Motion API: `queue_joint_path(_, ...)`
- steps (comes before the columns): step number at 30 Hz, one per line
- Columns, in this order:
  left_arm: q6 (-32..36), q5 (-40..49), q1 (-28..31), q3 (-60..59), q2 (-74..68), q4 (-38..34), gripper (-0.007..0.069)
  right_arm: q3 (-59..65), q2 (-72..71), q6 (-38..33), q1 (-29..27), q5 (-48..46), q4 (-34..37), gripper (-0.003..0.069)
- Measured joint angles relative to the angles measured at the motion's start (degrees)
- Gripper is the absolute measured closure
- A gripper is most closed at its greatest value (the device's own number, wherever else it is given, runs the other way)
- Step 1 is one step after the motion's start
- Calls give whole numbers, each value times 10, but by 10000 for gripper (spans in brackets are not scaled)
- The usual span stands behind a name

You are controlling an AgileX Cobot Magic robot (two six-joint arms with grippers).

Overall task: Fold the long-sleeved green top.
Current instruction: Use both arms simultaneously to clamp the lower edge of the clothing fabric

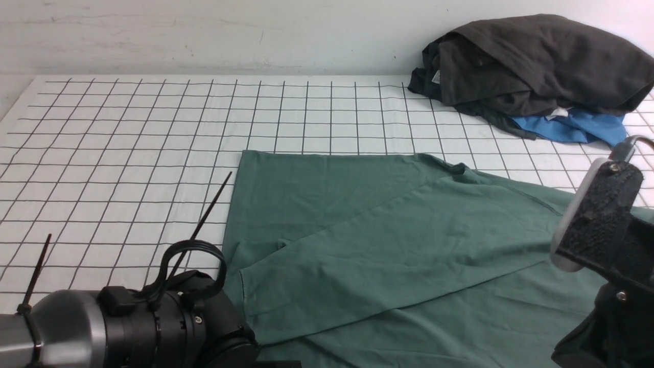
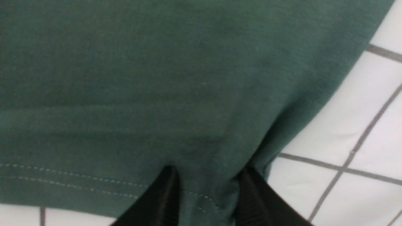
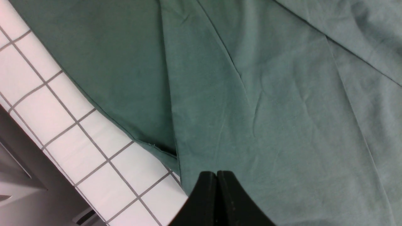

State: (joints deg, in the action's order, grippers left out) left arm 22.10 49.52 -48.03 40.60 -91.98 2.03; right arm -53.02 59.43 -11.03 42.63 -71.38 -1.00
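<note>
roughly sideways, green long-sleeved top [image 1: 388,240], flat

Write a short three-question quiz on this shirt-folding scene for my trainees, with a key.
1. True or false: the right gripper is shut.
2. What pokes out from under the dark grey garment? A a bright blue garment; B a red towel; C a box.
3. Fill in: the fingers of the left gripper straddle the stitched ___ of the green long-sleeved top.
Key: 1 true; 2 A; 3 hem.
</note>
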Motion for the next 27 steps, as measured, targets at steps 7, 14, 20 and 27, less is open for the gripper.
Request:
queue_joint_path(7,-24,19,-1,32,-2,39,617,0,0,0,0,0,0,673)
queue_joint_path(14,-24,63,-1,84,29,50,622,0,0,-3,0,0,0,673)
queue_joint_path(20,-22,108,-1,89,51,50,622,0,0,-4,0,0,0,673)
queue_joint_path(27,-20,131,10,81,52,31,622,0,0,-4,0,0,-14,673)
